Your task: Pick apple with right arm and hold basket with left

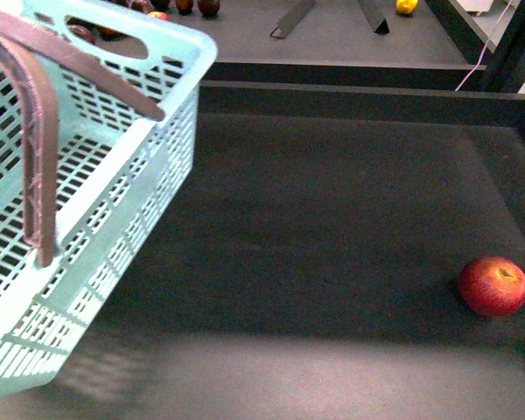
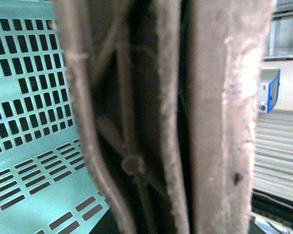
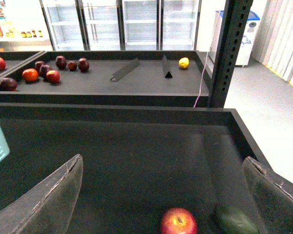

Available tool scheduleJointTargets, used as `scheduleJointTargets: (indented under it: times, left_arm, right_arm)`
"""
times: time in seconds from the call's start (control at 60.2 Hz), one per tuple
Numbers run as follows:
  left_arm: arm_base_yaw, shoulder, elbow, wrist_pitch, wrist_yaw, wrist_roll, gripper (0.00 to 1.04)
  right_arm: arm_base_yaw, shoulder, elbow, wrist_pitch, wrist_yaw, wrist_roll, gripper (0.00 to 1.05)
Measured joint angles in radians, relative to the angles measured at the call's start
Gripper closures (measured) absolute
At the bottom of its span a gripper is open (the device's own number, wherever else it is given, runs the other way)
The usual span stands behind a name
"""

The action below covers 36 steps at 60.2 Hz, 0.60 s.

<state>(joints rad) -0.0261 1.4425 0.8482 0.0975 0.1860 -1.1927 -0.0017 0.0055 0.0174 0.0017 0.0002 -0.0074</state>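
The red apple (image 1: 493, 286) lies on the dark tray floor at the right; in the right wrist view the apple (image 3: 178, 222) sits low between the two wide-apart fingers (image 3: 49, 202) of my open right gripper (image 3: 166, 195), touching neither. The mint-blue basket (image 1: 87, 227) is tilted and lifted at the left, its brown handle (image 1: 37, 149) arching over it. My left gripper is shut on the basket's handle (image 2: 210, 122), which fills the left wrist view, with the slotted wall (image 2: 29, 97) behind. Neither arm shows in the front view.
A dark green object (image 3: 236, 220) lies right beside the apple. The tray's raised wall (image 1: 350, 96) runs along the far side. Behind it, a shelf holds several small red and orange fruits (image 3: 44, 72), a lemon (image 3: 184, 62) and two dividers (image 3: 125, 70). A black post (image 3: 227, 53) stands at the right.
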Motion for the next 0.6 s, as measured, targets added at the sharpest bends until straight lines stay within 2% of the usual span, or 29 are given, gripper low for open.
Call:
scheduleJointTargets:
  times: [0.066, 0.216, 0.382, 0.598]
  left_arm:
    - [-0.056, -0.002, 0.027, -0.021, -0.010, 0.010, 0.89]
    - [-0.256, 0.003, 0.122, -0.132, -0.030, 0.061, 0.89]
    - [-0.427, 0.045, 0.221, -0.170, -0.066, 0.100, 0.89]
    - [-0.521, 0.101, 0.262, -0.173, -0.082, 0.112, 0.89]
  right_arm:
    - [0.000, 0.000, 0.000, 0.000, 0.000, 0.000, 0.09]
    - [0.000, 0.000, 0.000, 0.000, 0.000, 0.000, 0.09]
    - [0.000, 0.000, 0.000, 0.000, 0.000, 0.000, 0.09]
    - [0.000, 0.000, 0.000, 0.000, 0.000, 0.000, 0.09]
